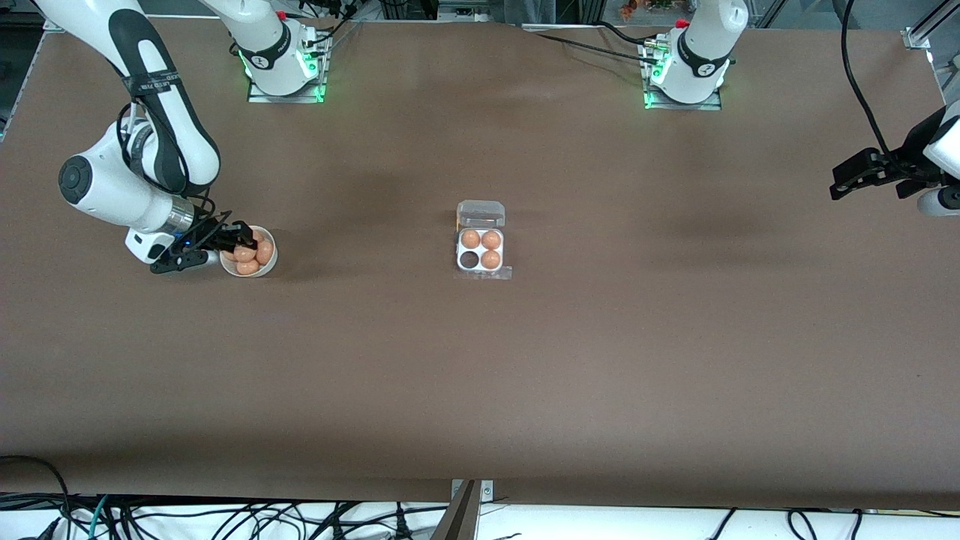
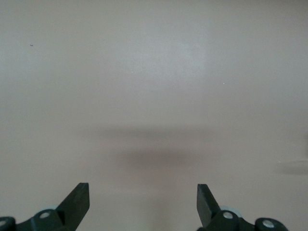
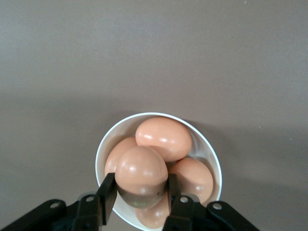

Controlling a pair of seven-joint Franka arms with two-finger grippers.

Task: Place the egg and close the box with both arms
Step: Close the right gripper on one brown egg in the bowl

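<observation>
An orange-brown egg (image 3: 141, 172) sits clamped between the fingers of the right end effector (image 3: 140, 190), over a white bowl (image 1: 268, 266) of matching eggs. The box (image 1: 481, 250) lies mid-desk, clear lid apparently folded open, three eggs in its white tray and the cell nearest the camera, toward the right arm's end, empty.

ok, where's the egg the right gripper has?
The egg sits pinched in the right gripper, over the white bowl of spare eggs at the right arm's end of the table, well away from the box at mid-table.
</observation>
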